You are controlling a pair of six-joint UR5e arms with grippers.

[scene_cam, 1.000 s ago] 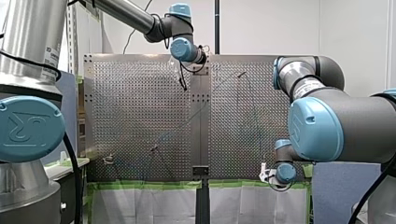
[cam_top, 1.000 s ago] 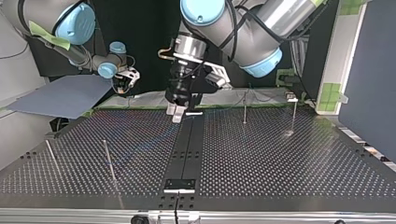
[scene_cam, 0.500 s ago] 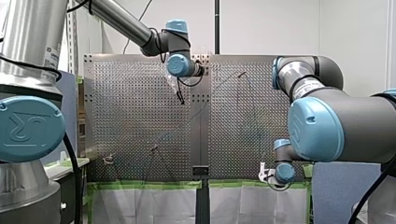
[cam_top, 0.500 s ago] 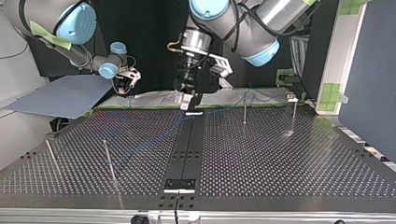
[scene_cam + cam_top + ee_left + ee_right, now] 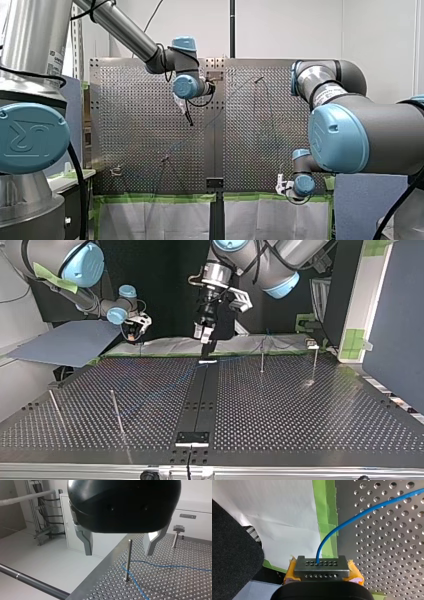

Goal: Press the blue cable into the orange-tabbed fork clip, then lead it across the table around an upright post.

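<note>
Blue cable (image 5: 342, 527) leaves our right end effector (image 5: 322, 566), which is clamped on it, crosses the tabletop (image 5: 175, 587) and bends just beside an upright post (image 5: 128, 560). Our left end effector (image 5: 118, 552) hangs above, fingers apart.

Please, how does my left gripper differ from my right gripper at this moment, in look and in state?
My left gripper is open and holds nothing; my right gripper is shut on the blue cable. The left gripper shows bare metal fingers; the right gripper has yellow pads. The left gripper hangs above the table with a post ahead of it; the right gripper sits at the table's edge. Both have two fingers.
</note>
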